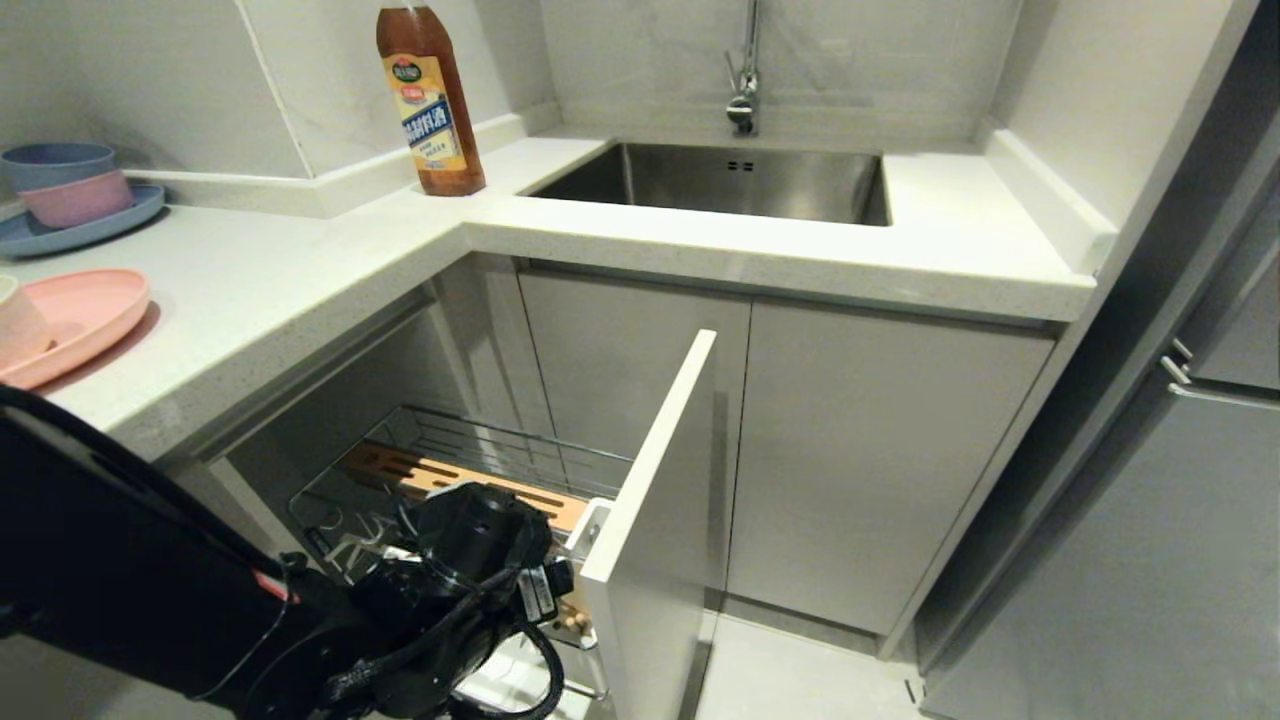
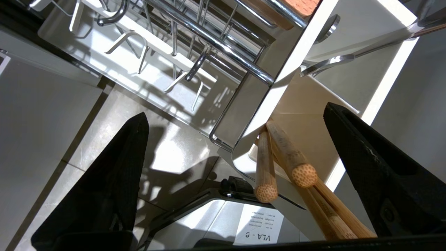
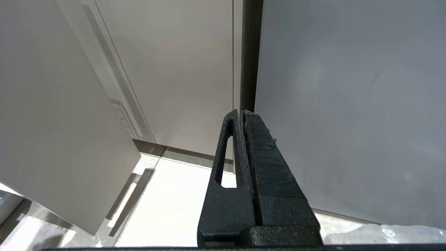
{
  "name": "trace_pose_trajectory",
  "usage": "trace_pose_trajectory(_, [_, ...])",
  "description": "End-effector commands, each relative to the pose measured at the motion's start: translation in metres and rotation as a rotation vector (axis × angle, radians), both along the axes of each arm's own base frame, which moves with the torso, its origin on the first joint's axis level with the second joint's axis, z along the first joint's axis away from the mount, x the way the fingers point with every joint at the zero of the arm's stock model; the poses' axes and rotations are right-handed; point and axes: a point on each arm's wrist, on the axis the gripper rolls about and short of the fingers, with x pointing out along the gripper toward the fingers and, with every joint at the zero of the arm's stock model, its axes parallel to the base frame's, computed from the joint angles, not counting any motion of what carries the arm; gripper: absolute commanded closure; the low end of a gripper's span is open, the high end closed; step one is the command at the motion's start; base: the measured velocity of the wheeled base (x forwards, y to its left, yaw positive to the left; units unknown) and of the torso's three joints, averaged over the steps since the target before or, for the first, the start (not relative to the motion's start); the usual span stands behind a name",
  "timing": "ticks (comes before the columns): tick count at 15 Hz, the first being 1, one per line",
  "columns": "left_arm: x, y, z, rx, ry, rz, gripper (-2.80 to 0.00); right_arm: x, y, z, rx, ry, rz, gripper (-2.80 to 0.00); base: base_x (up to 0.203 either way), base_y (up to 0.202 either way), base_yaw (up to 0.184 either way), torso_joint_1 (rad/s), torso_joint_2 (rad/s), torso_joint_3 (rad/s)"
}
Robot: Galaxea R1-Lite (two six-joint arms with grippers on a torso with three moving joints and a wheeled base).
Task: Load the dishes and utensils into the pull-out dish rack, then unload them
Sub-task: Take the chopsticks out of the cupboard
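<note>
I have the left gripper (image 2: 230,118) down over the front corner of the pulled-out chrome wire dish rack (image 1: 480,445), jaws spread wide and holding nothing. Between them I see several thin light wooden chopsticks (image 2: 275,164), standing butt-end up in the white utensil cup (image 2: 306,115) just behind the tall white cabinet-front panel (image 1: 650,520); neither finger touches them. One slim silver metal fork (image 2: 331,62) shows in the left wrist view, by the same cup. One slotted wooden block (image 1: 450,475) lies along the rack's far side.

On the worktop (image 1: 280,290) to my left sits one large flat pink plate (image 1: 85,320) with one cream-white bowl (image 1: 15,320) on it. Behind stands one blue plate (image 1: 60,230) carrying two small bowls (image 1: 70,185), blue and pink.

The right gripper (image 3: 244,118) hangs by the cabinet fronts, jaws closed and empty.
</note>
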Motion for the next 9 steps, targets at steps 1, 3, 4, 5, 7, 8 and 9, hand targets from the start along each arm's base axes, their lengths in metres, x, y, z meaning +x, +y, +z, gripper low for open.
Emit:
trace_pose_trajectory(1, [0.0,-0.002,-0.0016,-0.002,0.002,0.0,-2.8,0.0003,0.0,-0.0008,0.0,0.004,0.0,0.0,0.0,0.0,0.0,0.0,0.0,0.0])
trace_pose_trajectory(3, [-0.0003,-0.0029,-0.0027,0.0,0.005,-0.002,-2.8,0.0002,0.0,-0.0006,0.0,0.002,0.001,0.0,0.0,0.0,0.0,0.0,0.0,0.0])
trace_pose_trajectory(4, [0.0,-0.0034,-0.0042,0.002,0.008,-0.003,-2.8,0.0002,0.0,-0.0007,0.0,0.003,0.001,0.0,0.0,0.0,0.0,0.0,0.0,0.0])
trace_pose_trajectory(5, [0.0005,-0.0037,-0.0045,0.002,0.008,-0.003,-2.8,0.0001,0.0,-0.0005,0.001,0.002,0.001,0.0,0.0,0.0,0.0,0.0,0.0,0.0])
trace_pose_trajectory(7, [0.0012,-0.0048,-0.0061,-0.001,0.005,-0.005,-0.13,0.0002,0.0,-0.0005,0.0,0.002,0.001,0.0,0.0,0.0,0.0,0.0,0.0,0.0])
trace_pose_trajectory(8, [0.0013,-0.0049,-0.006,-0.002,0.004,-0.005,0.0,0.0002,0.0,-0.0008,0.001,0.003,0.001,0.0,0.0,0.0,0.0,0.0,0.0,0.0])
trace_pose_trajectory(9, [0.0013,-0.0054,-0.0057,-0.002,0.003,-0.006,0.0,0.0001,0.0,-0.0005,0.001,0.002,0.0,0.0,0.0,0.0,0.0,0.0,0.0,0.0])
